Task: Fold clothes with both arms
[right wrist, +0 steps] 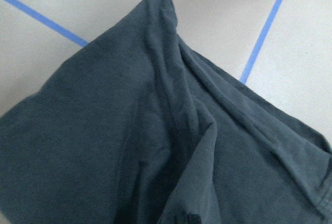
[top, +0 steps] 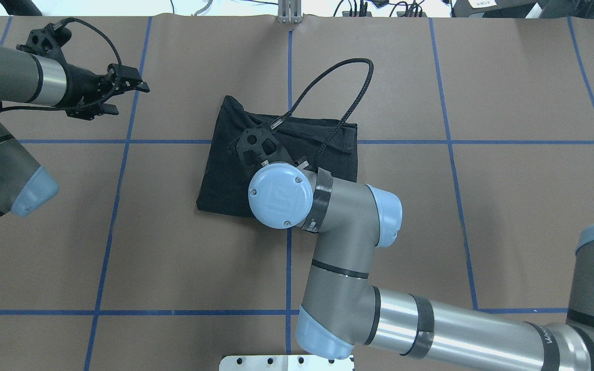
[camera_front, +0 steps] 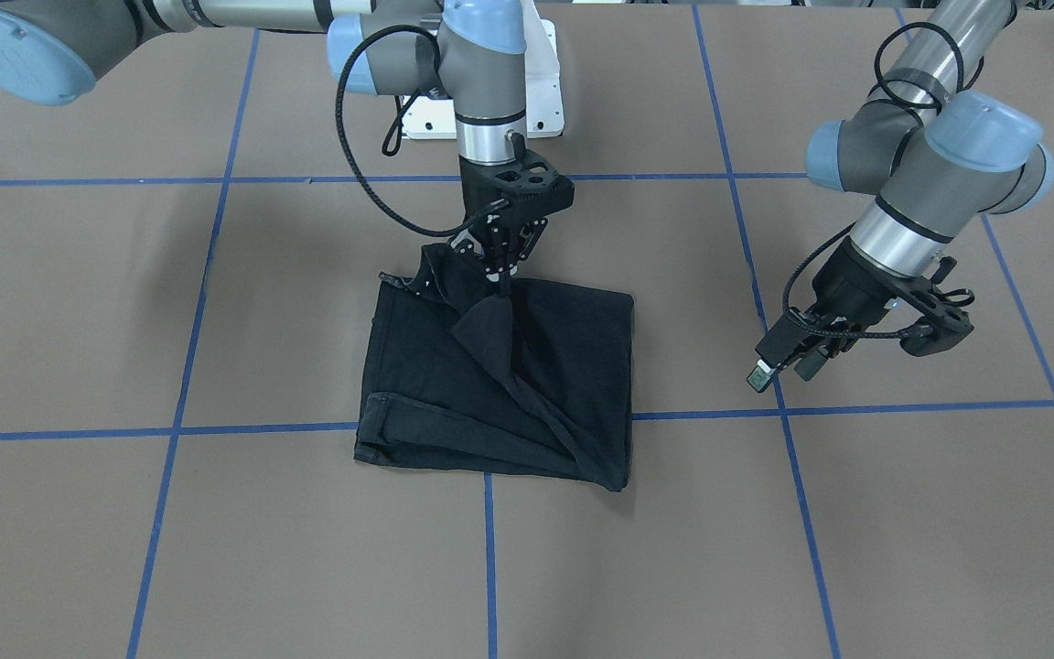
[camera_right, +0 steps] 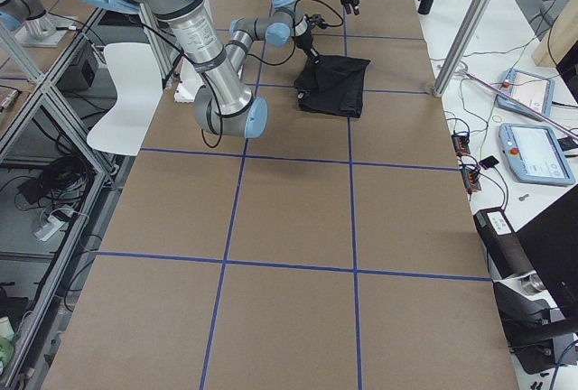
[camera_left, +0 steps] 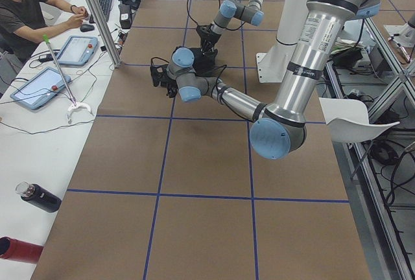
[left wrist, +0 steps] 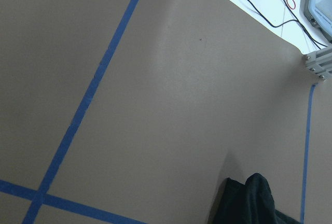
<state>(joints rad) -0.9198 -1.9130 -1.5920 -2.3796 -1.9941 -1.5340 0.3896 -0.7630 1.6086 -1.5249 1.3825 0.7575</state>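
Pinching a raised fold of the black T-shirt [camera_front: 454, 384] at the middle of the table [camera_front: 124, 302], the right gripper [camera_front: 500, 279] is clamped on cloth; the left gripper [camera_front: 779, 371] hangs open, empty, nearer the left end.

T-shirt [top: 219, 170] partly covered by right arm [top: 338, 242] overhead, cut off in left wrist view

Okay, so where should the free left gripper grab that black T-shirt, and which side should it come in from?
Probably the far corner of the black short-sleeved T-shirt on the left arm's side, with the open left gripper coming in low from that side. That edge faces it and the folds converge there. The right gripper pinches a raised peak near the robot-side edge, so the far corner is free.
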